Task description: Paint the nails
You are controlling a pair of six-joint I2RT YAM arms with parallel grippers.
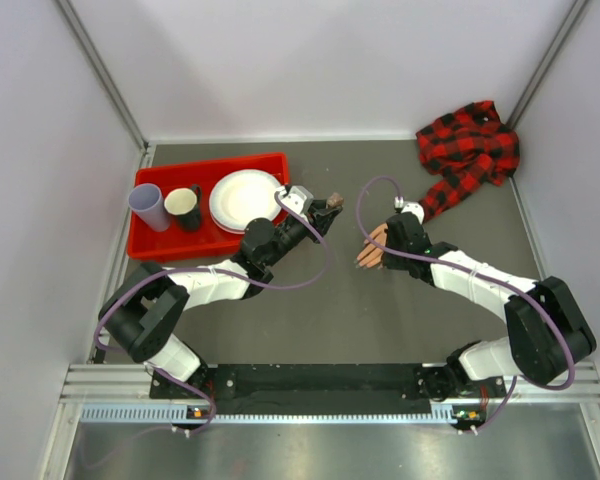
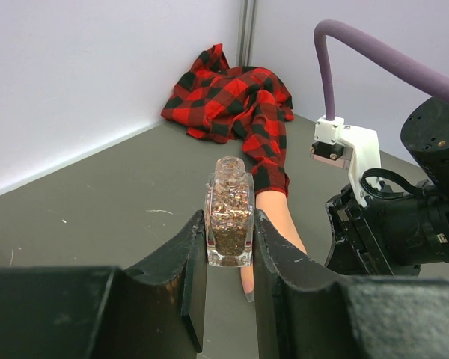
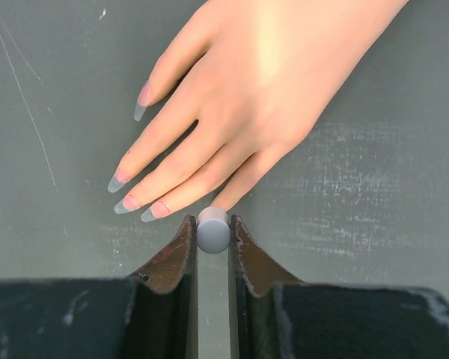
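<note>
The peach mannequin hand lies flat on the grey table, fingers spread, with long clear nails on the thumb and three fingers. My right gripper is shut on a round grey cap, seen end-on right over the little fingertip, whose nail it hides. My left gripper is shut on a clear square polish bottle of coppery glitter, uncapped and upright, just left of the hand. From above, the left gripper and the right gripper flank the hand.
The red-and-black plaid shirt is bunched in the back right corner, its sleeve running to the hand. A red tray at the back left holds a white plate and two cups. White walls enclose the table.
</note>
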